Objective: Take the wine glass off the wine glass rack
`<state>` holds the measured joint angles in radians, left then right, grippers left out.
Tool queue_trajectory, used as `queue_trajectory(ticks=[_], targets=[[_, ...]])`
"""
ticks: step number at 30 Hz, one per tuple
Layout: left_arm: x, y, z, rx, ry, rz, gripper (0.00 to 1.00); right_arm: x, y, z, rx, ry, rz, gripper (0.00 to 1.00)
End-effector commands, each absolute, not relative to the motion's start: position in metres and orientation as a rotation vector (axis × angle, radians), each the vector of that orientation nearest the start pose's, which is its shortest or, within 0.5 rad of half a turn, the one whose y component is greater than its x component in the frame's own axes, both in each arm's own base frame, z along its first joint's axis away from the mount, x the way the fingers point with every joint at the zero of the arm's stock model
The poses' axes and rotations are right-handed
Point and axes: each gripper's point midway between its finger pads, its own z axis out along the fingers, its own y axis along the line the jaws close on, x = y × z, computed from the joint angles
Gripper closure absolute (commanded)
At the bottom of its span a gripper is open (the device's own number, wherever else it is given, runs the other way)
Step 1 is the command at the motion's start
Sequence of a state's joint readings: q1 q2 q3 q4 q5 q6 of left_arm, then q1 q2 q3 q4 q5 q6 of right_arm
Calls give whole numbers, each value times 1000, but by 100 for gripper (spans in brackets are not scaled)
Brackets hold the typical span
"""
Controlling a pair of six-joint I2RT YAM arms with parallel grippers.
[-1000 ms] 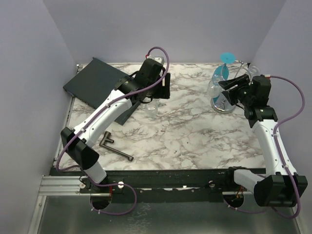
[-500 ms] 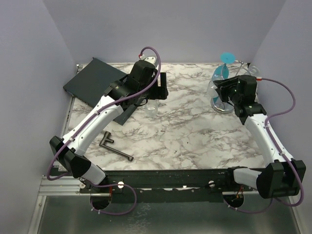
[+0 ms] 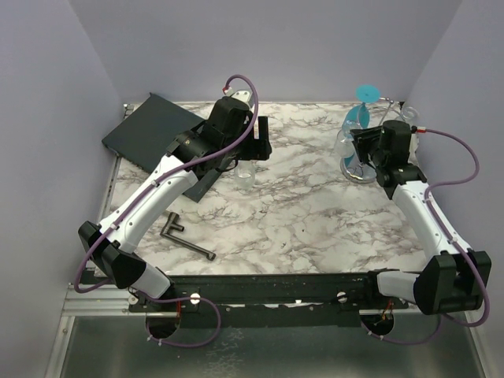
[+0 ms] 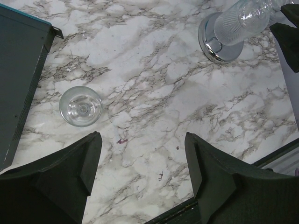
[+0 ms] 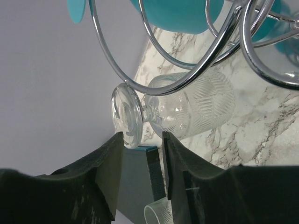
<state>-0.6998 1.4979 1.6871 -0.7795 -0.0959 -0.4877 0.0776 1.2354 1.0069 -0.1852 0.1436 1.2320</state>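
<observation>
2 gaps: right gripper (image 5: 140, 140) narrow, just short of wine glass (image 5: 196, 109) foot; left gripper (image 4: 142, 137) wide over table (image 4: 154, 93).

No legible text, labels or nos. anywhere.

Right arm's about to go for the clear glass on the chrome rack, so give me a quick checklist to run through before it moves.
1. Right gripper open: only partly, fingers closing.
2. Gap lined up on the clear ribbed wine glass: ok, its foot and stem sit just beyond the fingertips.
3. Glass hanging on the shiny chrome wire rack: ok, foot caught behind a wire loop.
4. Room around it: not ok, teal glasses hang close by on the same rack.
5. Left gripper out of the way: ok, open over the marble table, apart from the rack.
</observation>
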Motion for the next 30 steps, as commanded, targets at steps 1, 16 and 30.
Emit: queue_trajectory(ticks=[1,16,30], targets=[[316,-271,329,197,2159,-602,22,420,39,255,1215,1604,669,57],[317,-267,334,197,2141,-585,22,433,38,253,1220,1586,669,68],[318,-268,332,196,2146,-586,22,429,41,261,1209,1575,696,96]])
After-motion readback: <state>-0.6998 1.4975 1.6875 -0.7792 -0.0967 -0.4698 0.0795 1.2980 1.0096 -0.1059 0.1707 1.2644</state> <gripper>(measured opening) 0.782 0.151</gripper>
